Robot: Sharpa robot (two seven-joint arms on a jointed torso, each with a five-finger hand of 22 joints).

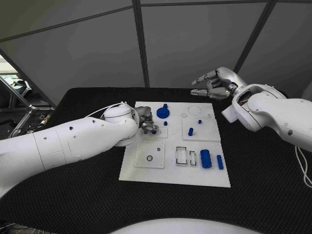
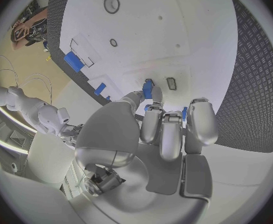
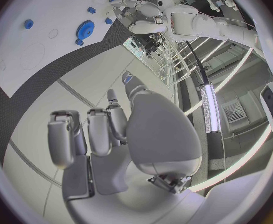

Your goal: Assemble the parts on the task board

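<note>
Nearest on the white task board (image 1: 198, 178), a blue cylinder (image 1: 206, 159) and a slimmer blue bar (image 1: 220, 162) are laid with long axes running near to far. Farther, a small blue part (image 2: 148, 89) is pinched by the left robot hand (image 1: 146, 122) above the board. Beyond, a blue gear (image 1: 163, 112) is seated. The right robot hand (image 1: 213, 84) is held raised past the board's far edge, fingers curled, holding nothing.

walls: grey panels (image 1: 191, 39), dark seams | table: black (image 1: 71, 195)
</note>
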